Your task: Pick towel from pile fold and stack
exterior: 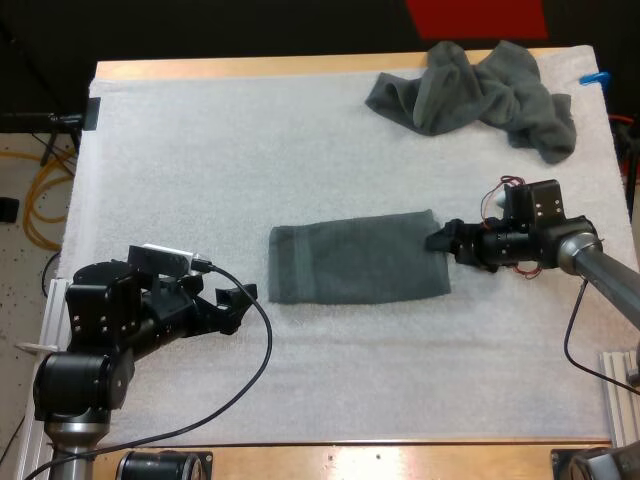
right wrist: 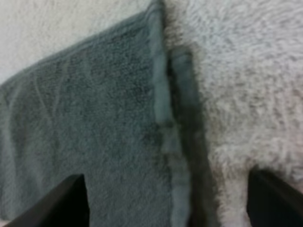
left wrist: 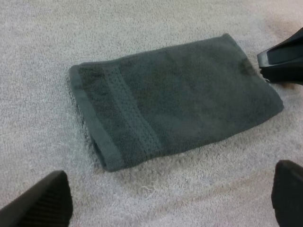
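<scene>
A folded dark grey-green towel [exterior: 355,262] lies flat in the middle of the white mat [exterior: 200,160]. A crumpled towel [exterior: 480,88] of the same colour sits at the far right of the mat. My left gripper [exterior: 240,306] is raised high above the mat, left of the folded towel, open. In the left wrist view the folded towel [left wrist: 175,101] lies ahead of my left gripper [left wrist: 163,201], whose fingers stand wide apart. My right gripper [exterior: 438,240] is at the folded towel's right edge. In the right wrist view my right gripper [right wrist: 173,203] straddles the towel's hem [right wrist: 163,118], open.
The mat covers nearly all of the wooden table [exterior: 250,68]. Bare mat stretches along the near side and the far left. The other arm's black finger [left wrist: 284,59] shows at the folded towel's far edge in the left wrist view.
</scene>
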Tool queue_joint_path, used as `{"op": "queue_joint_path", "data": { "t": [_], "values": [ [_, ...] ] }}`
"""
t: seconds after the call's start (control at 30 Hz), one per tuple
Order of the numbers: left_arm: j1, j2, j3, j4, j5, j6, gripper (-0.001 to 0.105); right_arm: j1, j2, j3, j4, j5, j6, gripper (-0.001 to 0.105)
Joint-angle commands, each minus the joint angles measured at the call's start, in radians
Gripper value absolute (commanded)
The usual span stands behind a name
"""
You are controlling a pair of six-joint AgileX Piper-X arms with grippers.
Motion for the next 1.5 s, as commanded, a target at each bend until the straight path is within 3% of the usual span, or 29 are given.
{"op": "queue_joint_path", "data": {
  "t": [0.0,0.2,0.3,0.43,0.47,0.6,0.7,0.97,1.07,1.2,1.37,1.47],
  "values": [
    [0.003,0.001,-0.002,-0.001,0.006,-0.008,0.082,0.013,0.024,0.006,0.034,-0.026,-0.015,0.07],
    [0.003,0.001,-0.002,-0.022,0.006,-0.008,0.082,0.063,0.032,0.004,0.049,-0.016,-0.039,0.068],
    [0.003,0.001,-0.002,-0.023,0.006,-0.011,0.082,0.07,0.032,0.002,0.055,0.01,-0.037,0.05],
    [0.003,0.001,-0.002,-0.023,0.015,-0.011,0.082,0.07,0.032,0.002,0.059,0.059,-0.037,0.005],
    [0.003,0.001,-0.002,-0.023,0.023,-0.011,0.082,0.07,0.03,0.002,0.059,0.063,-0.037,0.001],
    [0.003,0.001,-0.002,-0.023,0.037,-0.011,0.082,0.07,-0.006,0.002,0.092,0.105,-0.056,0.0],
    [0.003,0.001,-0.002,-0.023,0.037,-0.011,0.082,0.07,-0.067,0.0,0.175,0.258,-0.115,0.0],
    [0.003,0.001,-0.002,-0.023,0.037,-0.011,0.082,0.07,-0.317,0.0,0.425,0.946,-0.403,0.0],
    [0.003,0.001,-0.002,-0.023,0.037,-0.011,0.082,0.07,-0.377,0.0,0.446,1.083,-0.47,0.0],
    [0.003,0.001,-0.002,-0.023,0.037,-0.014,0.082,0.07,-0.42,-0.01,0.451,1.028,-0.435,0.0],
    [0.003,0.001,-0.002,-0.023,0.037,-0.015,0.082,0.104,-0.423,-0.028,0.436,0.717,-0.247,0.0],
    [0.003,0.001,-0.002,-0.023,0.037,-0.024,0.082,0.146,-0.415,-0.028,0.388,0.6,-0.163,0.0]
  ]
}}
